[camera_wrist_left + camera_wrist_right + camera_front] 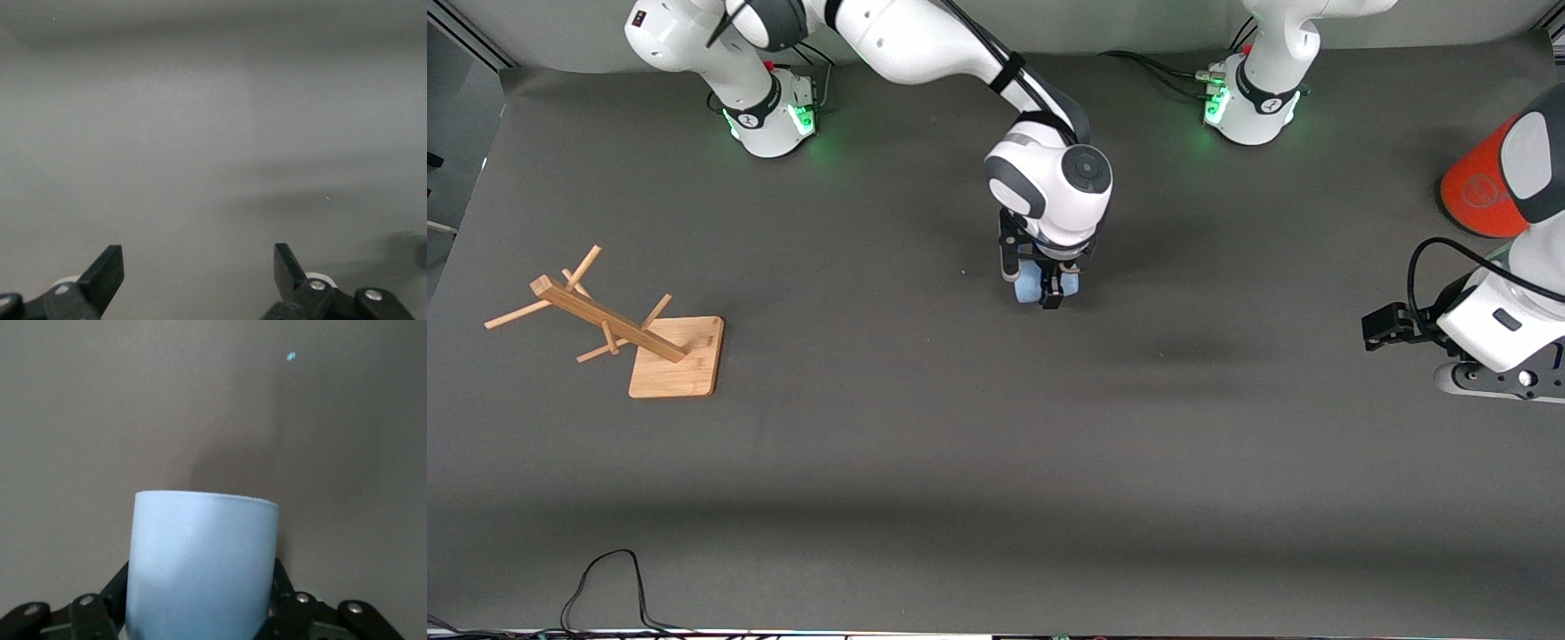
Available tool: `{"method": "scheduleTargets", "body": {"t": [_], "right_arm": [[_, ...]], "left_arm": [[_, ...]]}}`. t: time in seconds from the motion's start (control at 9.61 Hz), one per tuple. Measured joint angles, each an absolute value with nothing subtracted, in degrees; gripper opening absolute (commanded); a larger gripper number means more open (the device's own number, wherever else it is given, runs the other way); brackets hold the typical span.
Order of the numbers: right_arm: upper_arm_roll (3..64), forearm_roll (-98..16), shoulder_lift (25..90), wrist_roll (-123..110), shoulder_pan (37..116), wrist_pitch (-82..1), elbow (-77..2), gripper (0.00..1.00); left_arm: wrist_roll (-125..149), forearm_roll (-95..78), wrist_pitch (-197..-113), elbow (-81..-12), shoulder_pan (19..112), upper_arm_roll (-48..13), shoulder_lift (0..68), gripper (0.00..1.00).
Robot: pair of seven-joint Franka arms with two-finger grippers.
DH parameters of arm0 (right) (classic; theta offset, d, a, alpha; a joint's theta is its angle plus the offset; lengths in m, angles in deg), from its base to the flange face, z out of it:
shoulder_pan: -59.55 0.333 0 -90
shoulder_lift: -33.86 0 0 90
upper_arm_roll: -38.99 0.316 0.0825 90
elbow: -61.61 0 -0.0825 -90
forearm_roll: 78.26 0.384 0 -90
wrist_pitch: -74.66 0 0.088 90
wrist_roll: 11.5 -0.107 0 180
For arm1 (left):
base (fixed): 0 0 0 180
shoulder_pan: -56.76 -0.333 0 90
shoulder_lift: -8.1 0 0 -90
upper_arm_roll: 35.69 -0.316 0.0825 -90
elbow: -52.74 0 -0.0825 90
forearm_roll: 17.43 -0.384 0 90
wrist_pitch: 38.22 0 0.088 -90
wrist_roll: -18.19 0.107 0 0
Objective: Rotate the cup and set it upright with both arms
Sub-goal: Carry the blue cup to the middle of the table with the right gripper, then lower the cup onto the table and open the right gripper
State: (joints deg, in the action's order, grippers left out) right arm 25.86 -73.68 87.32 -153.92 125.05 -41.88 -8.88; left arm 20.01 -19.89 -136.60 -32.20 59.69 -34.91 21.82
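The pale-blue cup (1032,286) is near the middle of the table, held between the fingers of my right gripper (1052,289), which reaches down from above. In the right wrist view the cup (203,560) fills the space between the black fingers (281,583), and its flat end points sideways. My right gripper (200,593) is shut on the cup's sides. My left gripper (1383,327) waits at the left arm's end of the table. In the left wrist view it (199,263) is open and empty over bare mat.
A wooden peg rack (667,356) stands upright toward the right arm's end of the table. An orange cylinder (1480,191) stands at the left arm's end, near the left arm. A black cable (605,578) loops at the table's front edge.
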Motion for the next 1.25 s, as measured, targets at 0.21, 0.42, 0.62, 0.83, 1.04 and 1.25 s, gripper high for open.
{"method": "scheduleTargets", "body": {"t": [0.21, 0.42, 0.62, 0.83, 1.04, 1.25], "right_arm": [[25.8, -73.8, 89.1, -155.5, 125.7, -43.5, -8.1, 0.39], [25.7, -73.9, 89.4, -156.0, 125.7, -43.7, -7.7, 0.65], [25.7, -74.0, 89.9, -156.1, 126.0, -44.6, -7.6, 1.0], [25.7, -74.2, 90.7, -156.2, 126.0, -45.1, -7.6, 1.0], [25.6, -74.4, 90.9, -156.2, 126.0, -45.5, -7.6, 1.0], [25.3, -74.4, 90.9, -156.2, 126.0, -45.5, -6.6, 1.0]], "left_arm": [[20.0, -19.9, -136.6, -32.2, 59.7, -34.9, 21.8, 1.0], [20.0, -19.9, -136.6, -32.2, 59.7, -34.9, 21.8, 1.0], [20.0, -19.9, -136.6, -32.2, 59.7, -34.9, 21.8, 1.0], [20.0, -19.9, -136.6, -32.2, 59.7, -34.9, 21.8, 1.0], [20.0, -19.9, -136.6, -32.2, 59.8, -34.9, 21.8, 1.0], [20.0, -19.9, -136.6, -32.2, 60.1, -34.8, 21.8, 1.0]]}}
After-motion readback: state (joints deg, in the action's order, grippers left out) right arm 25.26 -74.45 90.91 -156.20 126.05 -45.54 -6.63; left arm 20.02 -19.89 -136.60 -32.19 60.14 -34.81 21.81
